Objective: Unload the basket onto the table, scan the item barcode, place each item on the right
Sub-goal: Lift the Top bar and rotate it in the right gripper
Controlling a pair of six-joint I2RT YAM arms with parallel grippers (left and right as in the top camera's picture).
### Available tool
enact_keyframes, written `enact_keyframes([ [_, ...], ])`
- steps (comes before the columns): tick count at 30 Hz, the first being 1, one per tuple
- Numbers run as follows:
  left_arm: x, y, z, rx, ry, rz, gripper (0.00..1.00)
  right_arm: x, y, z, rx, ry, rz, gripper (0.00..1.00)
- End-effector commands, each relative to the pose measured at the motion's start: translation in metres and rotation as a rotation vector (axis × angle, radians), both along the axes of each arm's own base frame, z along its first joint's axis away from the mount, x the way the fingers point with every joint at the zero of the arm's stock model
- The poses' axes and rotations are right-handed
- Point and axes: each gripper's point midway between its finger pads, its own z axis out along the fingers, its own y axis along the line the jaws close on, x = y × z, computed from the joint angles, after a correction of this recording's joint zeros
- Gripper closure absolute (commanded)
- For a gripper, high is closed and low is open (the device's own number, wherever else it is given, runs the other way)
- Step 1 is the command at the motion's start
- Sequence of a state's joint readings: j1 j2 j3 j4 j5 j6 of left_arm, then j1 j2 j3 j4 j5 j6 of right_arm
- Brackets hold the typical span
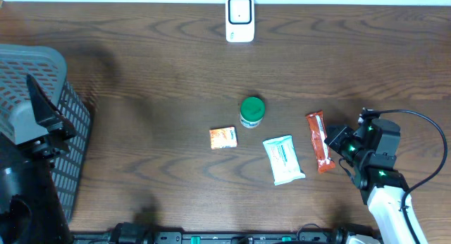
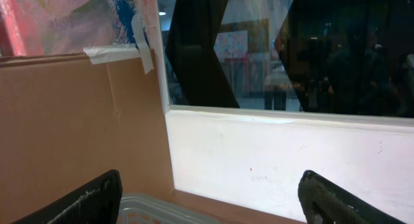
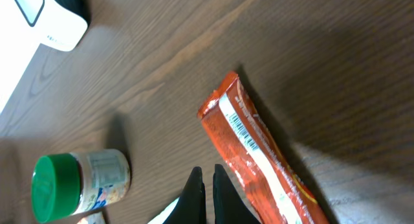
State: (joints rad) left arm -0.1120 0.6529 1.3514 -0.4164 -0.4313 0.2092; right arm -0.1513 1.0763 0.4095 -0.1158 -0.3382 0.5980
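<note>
Four items lie mid-table: a long red snack bar [image 1: 319, 141], a white wipes pack [image 1: 283, 159], a green-lidded jar [image 1: 251, 111] and a small orange packet [image 1: 223, 137]. The white scanner [image 1: 239, 18] stands at the far edge. My right gripper [image 1: 338, 139] is shut and empty, just right of the bar. In the right wrist view its tips [image 3: 206, 179] rest low beside the bar [image 3: 259, 149], whose barcode [image 3: 242, 130] faces up; the jar [image 3: 77, 185] lies to the left. My left gripper [image 2: 210, 185] is open and empty, raised over the grey basket [image 1: 42, 75].
The grey mesh basket fills the table's left end under the left arm [image 1: 21, 173]. The left wrist view looks off the table at a cardboard panel [image 2: 71, 127] and a white wall, with the basket rim [image 2: 149, 208] below.
</note>
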Motion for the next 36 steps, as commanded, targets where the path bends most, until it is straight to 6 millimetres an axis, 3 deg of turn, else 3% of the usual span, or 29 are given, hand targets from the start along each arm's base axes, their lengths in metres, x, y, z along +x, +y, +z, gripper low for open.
enact_keyframes([
  [1, 0.001, 0.000, -0.002, -0.004, 0.001, 0.001, 0.13, -0.002, -0.005, -0.012, -0.027, 0.037, -0.006, 0.99],
  [5, 0.001, 0.000, -0.002, -0.004, 0.001, 0.001, 0.12, 0.000, -0.004, -0.041, -0.015, 0.113, 0.004, 0.99],
  [8, 0.001, 0.000, -0.002, -0.004, 0.001, 0.001, 0.13, 0.007, 0.003, -0.049, 0.027, 0.109, 0.036, 0.99],
  [12, 0.001, 0.000, -0.002, -0.004, 0.001, 0.001, 0.13, 0.019, 0.013, -0.047, 0.106, 0.070, 0.054, 0.99],
  [21, 0.001, 0.000, -0.002, -0.004, 0.001, 0.001, 0.13, 0.027, 0.008, -0.040, 0.094, 0.030, 0.028, 0.99],
  [26, 0.002, 0.000, -0.004, -0.003, 0.007, 0.001, 0.12, 0.020, -0.005, -0.067, 0.031, 0.119, -0.037, 0.99],
  [31, 0.008, 0.000, -0.010, -0.002, 0.019, 0.000, 0.13, 0.003, 0.011, -0.115, 0.030, 0.268, 0.006, 0.99],
  [34, 0.011, -0.001, -0.013, -0.001, 0.021, 0.001, 0.13, 0.000, 0.020, -0.126, 0.028, 0.290, 0.035, 0.99],
  [36, 0.012, -0.001, -0.014, -0.001, 0.023, 0.001, 0.13, 0.004, 0.026, -0.120, 0.045, 0.264, 0.058, 0.99],
])
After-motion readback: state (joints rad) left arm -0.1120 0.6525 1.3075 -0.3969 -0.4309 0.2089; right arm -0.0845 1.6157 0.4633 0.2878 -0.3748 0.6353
